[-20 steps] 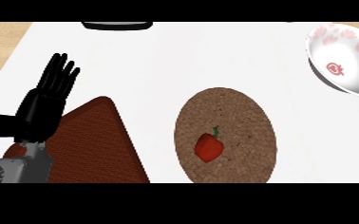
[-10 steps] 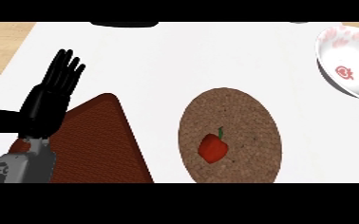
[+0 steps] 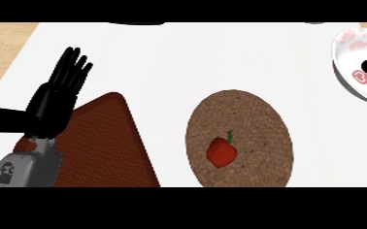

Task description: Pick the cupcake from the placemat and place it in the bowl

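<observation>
One white table [image 3: 179, 63] carries everything here. On it lies one round, woven brown placemat [image 3: 240, 138], sitting toward five o'clock of the view. One small red item with a green stem lies on that placemat [image 3: 222, 151], a little below and left of its middle; it looks like a red pepper rather than a cupcake, and nothing touches it.

One white bowl [image 3: 350, 60] with red markings inside sits at two o'clock, cut off by the right edge, well apart from the placemat. A small dark shape shows at the bowl's right edge; I cannot tell what it is.

One dark reddish-brown mat [image 3: 108, 140] with a pointed corner lies at eight o'clock, just beside the placemat but not touching it.

Only one hand shows: the left hand [image 3: 54, 104], at nine o'clock, fingers straight and spread, pointing up toward twelve o'clock, holding nothing. Its grey forearm [image 3: 28, 167] comes in from the lower left, over the reddish-brown mat. The right hand is not in view.
</observation>
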